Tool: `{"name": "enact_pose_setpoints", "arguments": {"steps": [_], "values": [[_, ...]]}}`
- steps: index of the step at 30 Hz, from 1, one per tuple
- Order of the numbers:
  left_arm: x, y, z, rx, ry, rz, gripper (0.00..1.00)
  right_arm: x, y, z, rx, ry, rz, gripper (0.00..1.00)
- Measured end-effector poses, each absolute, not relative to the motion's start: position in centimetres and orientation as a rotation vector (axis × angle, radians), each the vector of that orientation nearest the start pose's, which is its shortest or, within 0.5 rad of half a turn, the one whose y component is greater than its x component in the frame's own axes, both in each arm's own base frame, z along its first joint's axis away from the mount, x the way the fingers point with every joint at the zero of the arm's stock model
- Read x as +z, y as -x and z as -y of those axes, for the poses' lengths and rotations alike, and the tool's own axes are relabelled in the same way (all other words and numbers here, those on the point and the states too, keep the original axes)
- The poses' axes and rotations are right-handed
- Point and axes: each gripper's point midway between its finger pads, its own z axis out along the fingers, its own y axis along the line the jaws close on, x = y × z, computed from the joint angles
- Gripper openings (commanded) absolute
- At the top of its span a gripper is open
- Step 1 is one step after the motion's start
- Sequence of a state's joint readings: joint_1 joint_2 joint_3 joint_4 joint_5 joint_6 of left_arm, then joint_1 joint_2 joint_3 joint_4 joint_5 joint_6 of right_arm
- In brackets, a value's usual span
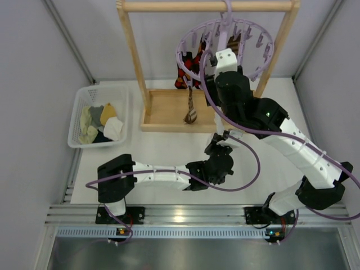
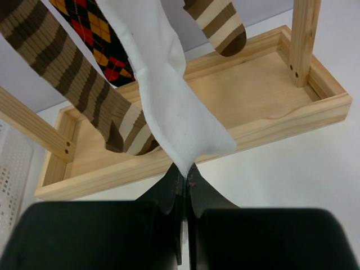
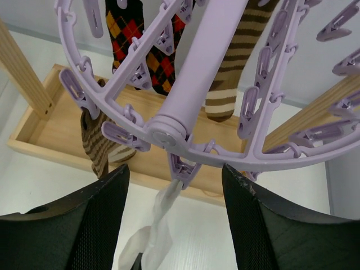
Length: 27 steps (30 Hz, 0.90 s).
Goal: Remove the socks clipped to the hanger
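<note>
socks (image 1: 188, 68) under hanger (image 1: 180, 56) on rack (image 1: 163, 108), basket (image 1: 75, 124) left of rack

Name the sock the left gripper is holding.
The plain white sock, its tip pinched in the left gripper; the brown-striped socks and argyle sock hang free.

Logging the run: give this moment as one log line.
left gripper: shut on white sock tip | right gripper: open, at hanger | white sock: clipped

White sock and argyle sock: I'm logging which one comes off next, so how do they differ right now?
The white sock is plain; the argyle sock is black with red-orange diamonds. The white sock's lower tip is pinched in the left gripper; the argyle sock hangs free, untouched. Both are clipped to the hanger.
</note>
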State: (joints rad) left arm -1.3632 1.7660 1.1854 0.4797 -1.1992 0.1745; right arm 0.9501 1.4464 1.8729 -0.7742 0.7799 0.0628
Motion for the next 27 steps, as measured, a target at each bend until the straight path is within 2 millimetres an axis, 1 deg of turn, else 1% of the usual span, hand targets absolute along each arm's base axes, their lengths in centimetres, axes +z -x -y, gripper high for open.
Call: {"name": "enact_pose_setpoints", "arguments": {"steps": [3, 8, 11, 20, 23, 27], "values": [[23.7, -25.3, 39.3, 0.080, -0.341, -1.569, 0.00, 42.4, -31.2, -21.7, -0.042, 0.281, -1.795, 0.63], [23.7, -25.3, 39.7, 0.086, -0.343, -1.567, 0.00, 42.3, -31.2, -22.0, -0.025, 0.283, -1.798, 0.59], [23.8, -25.4, 40.1, 0.086, -0.345, -1.565, 0.00, 42.2, -31.1, -22.1, -0.014, 0.274, -1.802, 0.58], [23.8, -25.3, 40.5, 0.087, -0.350, -1.563, 0.00, 39.4, -30.2, -21.3, -0.015, 0.282, -1.848, 0.57], [23.8, -25.2, 40.5, 0.084, -0.351, -1.563, 0.00, 39.4, -30.2, -21.3, -0.016, 0.279, -1.845, 0.57], [23.8, -25.0, 40.7, 0.079, -0.357, -1.561, 0.00, 39.8, -30.4, -21.4, -0.011, 0.267, -1.826, 0.57]]}}
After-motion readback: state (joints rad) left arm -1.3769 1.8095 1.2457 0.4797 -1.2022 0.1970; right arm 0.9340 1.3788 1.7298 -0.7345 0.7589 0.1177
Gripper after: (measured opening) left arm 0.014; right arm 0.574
